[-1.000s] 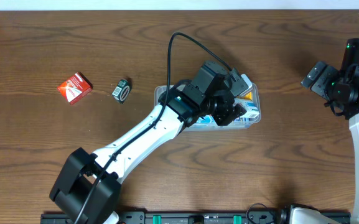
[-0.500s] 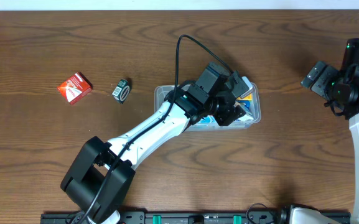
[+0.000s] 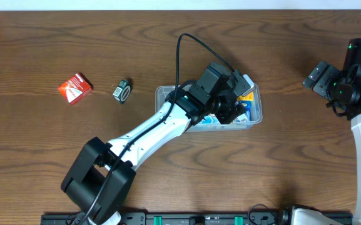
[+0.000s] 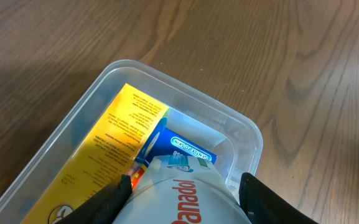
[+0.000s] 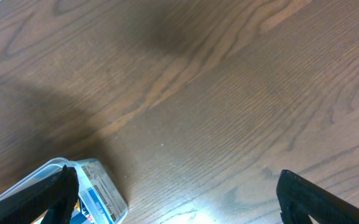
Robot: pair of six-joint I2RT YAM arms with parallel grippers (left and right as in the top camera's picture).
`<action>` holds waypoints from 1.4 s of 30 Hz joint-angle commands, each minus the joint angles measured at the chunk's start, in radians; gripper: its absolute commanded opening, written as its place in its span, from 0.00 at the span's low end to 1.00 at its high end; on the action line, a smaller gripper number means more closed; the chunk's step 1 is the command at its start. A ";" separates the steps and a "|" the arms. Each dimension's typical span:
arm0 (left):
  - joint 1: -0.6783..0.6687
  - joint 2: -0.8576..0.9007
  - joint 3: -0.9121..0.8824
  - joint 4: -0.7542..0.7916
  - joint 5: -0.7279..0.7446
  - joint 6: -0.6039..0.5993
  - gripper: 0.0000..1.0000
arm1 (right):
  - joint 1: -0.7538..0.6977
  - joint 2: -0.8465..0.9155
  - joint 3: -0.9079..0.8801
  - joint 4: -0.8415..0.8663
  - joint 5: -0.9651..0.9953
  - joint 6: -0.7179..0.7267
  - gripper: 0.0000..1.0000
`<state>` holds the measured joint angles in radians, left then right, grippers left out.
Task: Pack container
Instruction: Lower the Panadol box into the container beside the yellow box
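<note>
Container, a clear see-through plastic rectangular tub with rounded corners and a rim point(image 3: 162, 94), sits near the middle of the brown wooden table point(image 3: 42, 156). Well to its left lies a small red cardboard box point(image 3: 75, 88), and just beside that, towards the tub, a little dark green and black item point(image 3: 123, 90) too small to identify; both are outside the tub, so I judge the packing only partly done. Over the tub's right half the left gripper point(image 3: 230, 112) is pinching a white Panadol pack point(image 4: 182, 199), which fills the gap between the two black fingers point(image 4: 114, 202). The wrist view shows it held above things already in the container point(image 4: 249, 134): a long yellow printed box point(image 4: 104, 149) lying along one side and a blue-and-white carton point(image 4: 188, 152) beside it. Little free room shows beneath the pack, so the risk I see is its corner landing on the yellow box or the carton, leaving it propped and tilted, or sticking up over the rim. The fingers could also catch the thin wall as they part or go lower and push the light tub across the wood. Far right, the right gripper point(image 5: 179, 202) hangs spread and empty over bare table, well apart from the tub, so nothing steadies it
</note>
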<state>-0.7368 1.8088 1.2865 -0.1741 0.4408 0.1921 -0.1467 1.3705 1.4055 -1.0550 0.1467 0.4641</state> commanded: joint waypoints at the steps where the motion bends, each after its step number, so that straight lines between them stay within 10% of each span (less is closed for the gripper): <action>1: -0.002 0.004 0.019 0.014 -0.008 0.018 0.56 | -0.005 0.002 0.004 -0.001 0.007 0.014 0.99; 42: -0.013 0.067 0.019 0.081 -0.008 0.077 0.62 | -0.005 0.002 0.004 -0.001 0.007 0.014 0.99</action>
<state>-0.7490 1.8709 1.2865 -0.0929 0.4377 0.2214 -0.1467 1.3705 1.4055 -1.0550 0.1471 0.4641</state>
